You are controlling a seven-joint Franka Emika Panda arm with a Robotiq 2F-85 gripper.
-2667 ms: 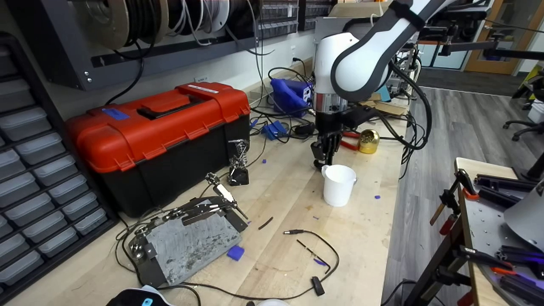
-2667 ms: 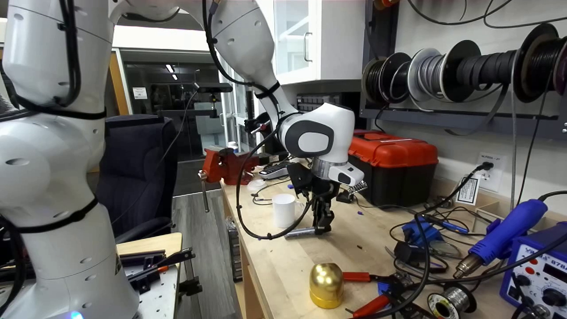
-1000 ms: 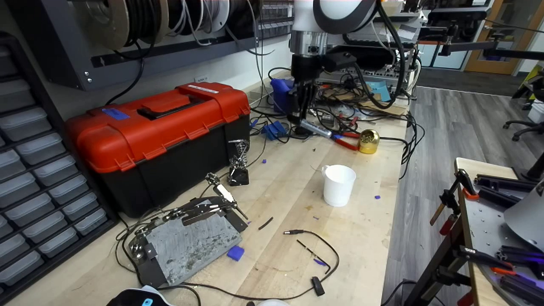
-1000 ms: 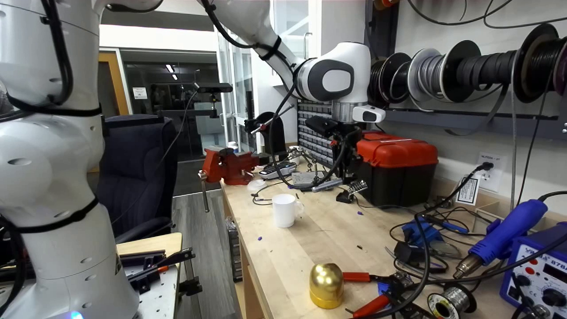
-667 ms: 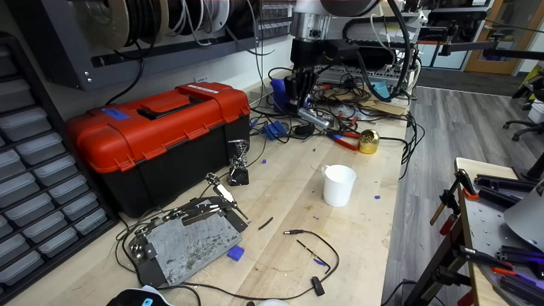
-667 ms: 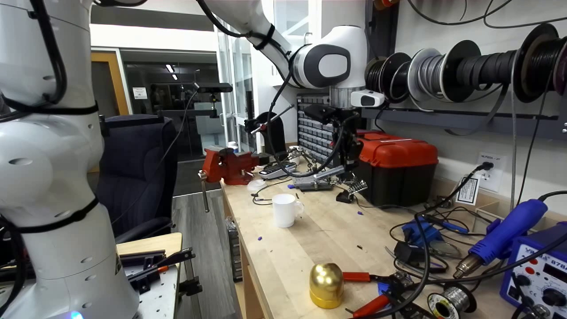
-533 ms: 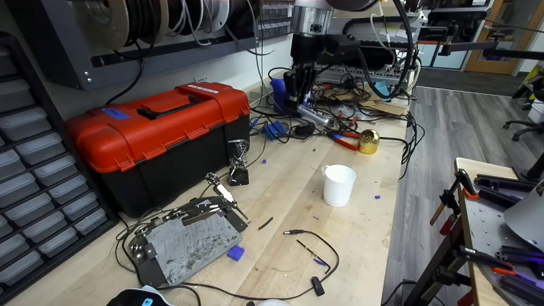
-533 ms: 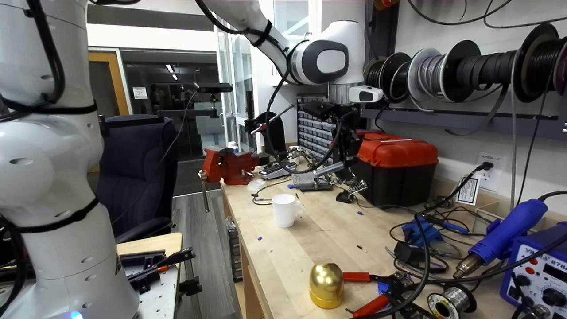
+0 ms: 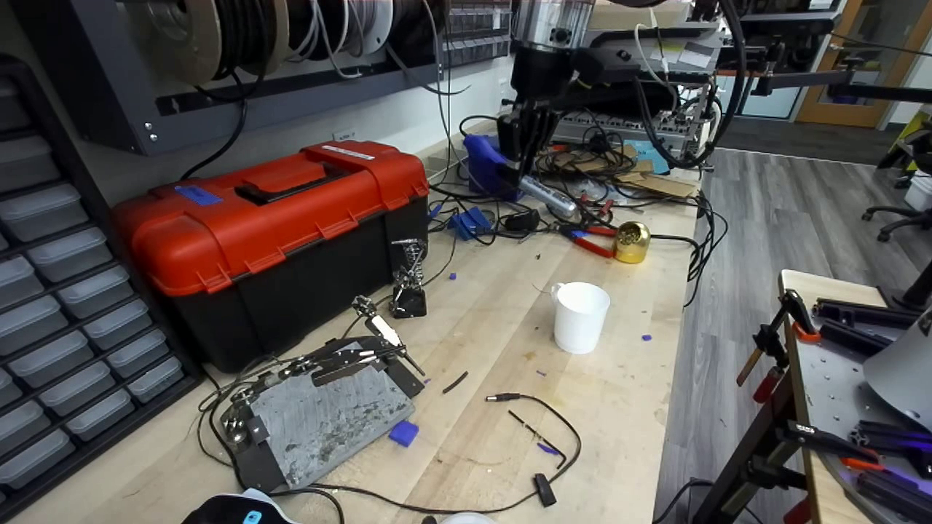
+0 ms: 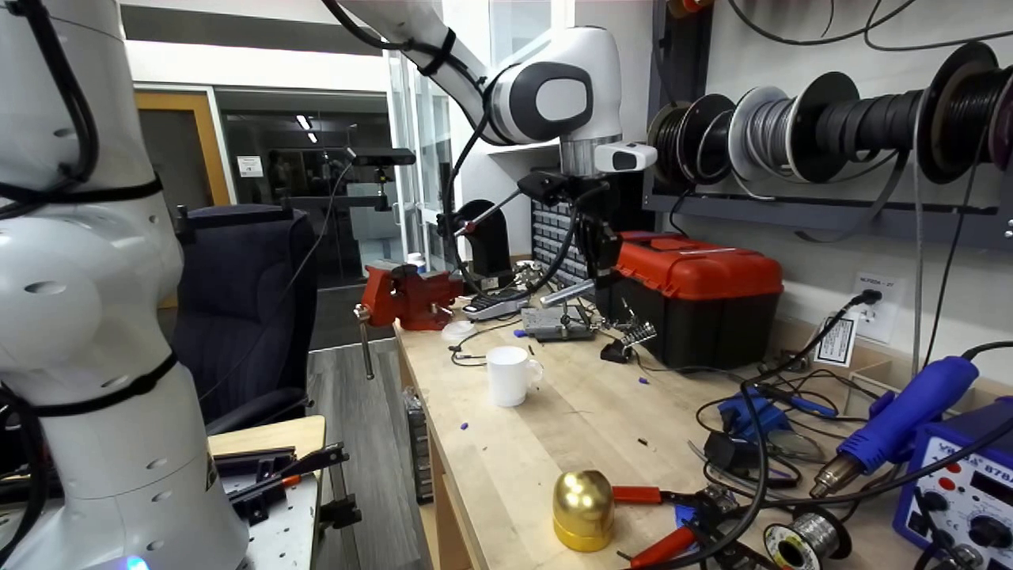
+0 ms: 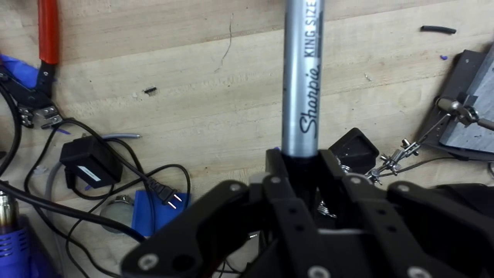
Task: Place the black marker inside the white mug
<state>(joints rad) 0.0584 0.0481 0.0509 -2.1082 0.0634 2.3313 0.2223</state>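
Observation:
My gripper is shut on the marker, a silver-bodied Sharpie with a black end between the fingers. The gripper also shows in both exterior views. It holds the marker raised above the table. The marker sticks out sideways, its free end sloping slightly down. The white mug stands upright on the table, its handle toward the toolbox side. The gripper is above the mug's height and off to the side, apart from it. The mug is out of the wrist view.
A red and black toolbox stands by the wall, close to the gripper. A gold tip cleaner and red-handled pliers lie on the table. A helping-hand stand, an iron stand and tangled cables also lie around.
My gripper was low beside the mug with the marker at table level. It has risen with the marker and moved toward the toolbox side, then shifted slightly back. The mug has not moved.

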